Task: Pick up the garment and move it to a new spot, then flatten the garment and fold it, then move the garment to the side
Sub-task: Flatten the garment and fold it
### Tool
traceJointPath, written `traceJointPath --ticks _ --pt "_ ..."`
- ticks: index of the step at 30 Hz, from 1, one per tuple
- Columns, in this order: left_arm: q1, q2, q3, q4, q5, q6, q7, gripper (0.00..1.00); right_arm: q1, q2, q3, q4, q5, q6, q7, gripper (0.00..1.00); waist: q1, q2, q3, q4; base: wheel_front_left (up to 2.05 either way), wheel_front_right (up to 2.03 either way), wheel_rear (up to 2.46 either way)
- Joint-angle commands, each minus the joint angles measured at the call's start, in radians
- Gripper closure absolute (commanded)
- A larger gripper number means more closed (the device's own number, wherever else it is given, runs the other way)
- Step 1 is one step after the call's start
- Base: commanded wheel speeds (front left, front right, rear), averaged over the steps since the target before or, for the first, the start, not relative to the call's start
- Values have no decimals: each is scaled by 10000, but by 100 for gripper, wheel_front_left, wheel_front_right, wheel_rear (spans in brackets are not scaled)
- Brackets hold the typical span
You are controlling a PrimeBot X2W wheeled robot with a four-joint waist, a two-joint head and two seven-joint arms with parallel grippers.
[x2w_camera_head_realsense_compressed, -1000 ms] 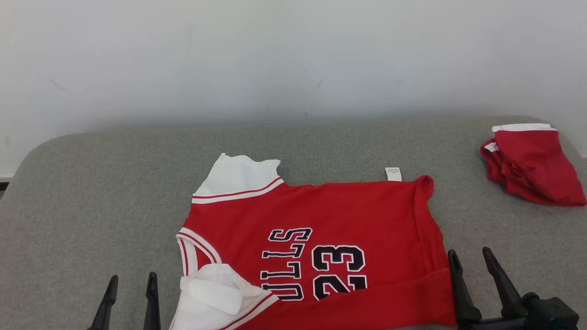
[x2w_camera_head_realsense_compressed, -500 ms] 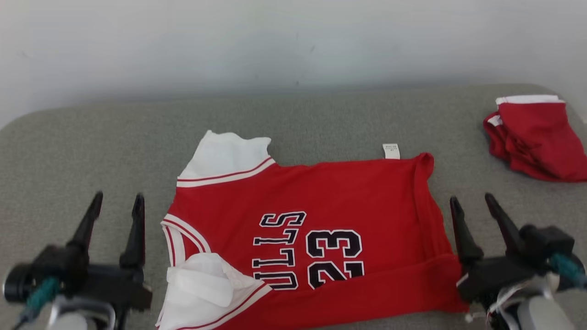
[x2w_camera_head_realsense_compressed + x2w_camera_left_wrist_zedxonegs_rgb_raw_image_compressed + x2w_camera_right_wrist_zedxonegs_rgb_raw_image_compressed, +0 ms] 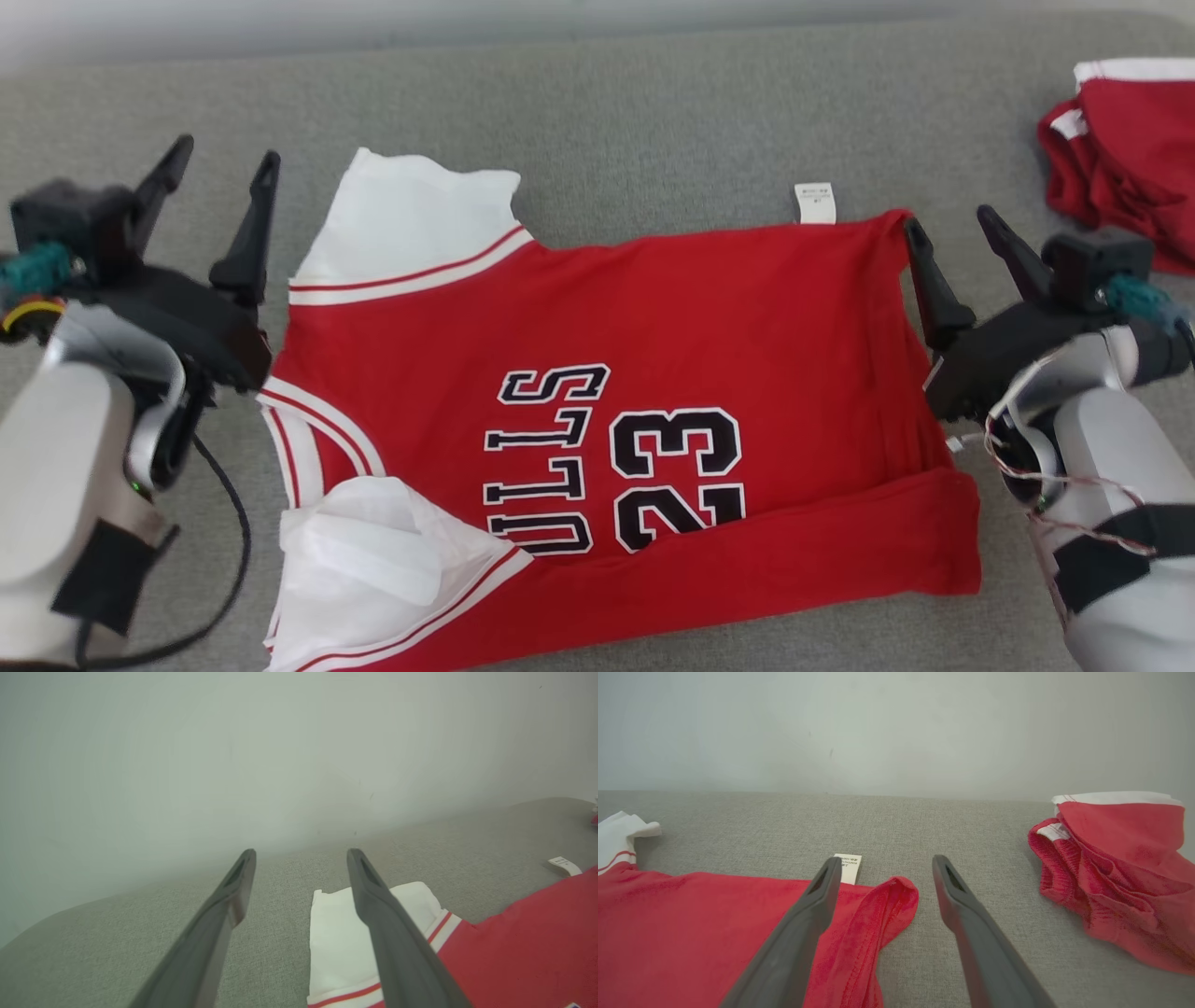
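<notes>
head view shows our garment mostly flat mid-frame, our left gripper and right gripper open and empty beside it; we judge folding and shifting aside remain.

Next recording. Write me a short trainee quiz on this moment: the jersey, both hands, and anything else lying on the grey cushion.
1. True or false: the left hand and the right hand are both open and empty.
2. Fill in: the bunched red garment lies at the grey cushion's far ____ side, by the robot's reckoning.
3. The white care tag at the jersey's edge lies nearest: A) the left hand, B) the right hand, C) the bunched red garment.
Key: 1 true; 2 right; 3 B.
</notes>
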Motion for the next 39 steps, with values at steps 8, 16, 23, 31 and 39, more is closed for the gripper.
traceJointPath --ticks 8,16,23,31,39 --pt "-2328 768 -1773 1824 -1295 15 762 0 -1875 291 739 1706 593 -29 824 0 -4 -2 1428 -624 0 0 0" --pt "-3512 959 -3245 3275 -2132 14 1287 0 -2872 695 1434 2728 1229 -29 1106 0 -4 -2 1629 -908 0 0 0" --pt "-4096 967 -3973 4015 -2591 13 1319 0 -3439 947 1795 3213 1555 -29 978 0 -4 -2 1791 -1067 0 0 0" --pt "-4723 1007 -4717 4865 -3108 13 1442 0 -4042 1206 2258 3758 1917 -30 735 0 -4 -2 2008 -1294 0 0 0" --pt "-4973 809 -5076 5426 -3896 13 1636 0 -4479 1322 2640 4149 2189 -30 264 0 -4 -2 2255 -1425 0 0 0"
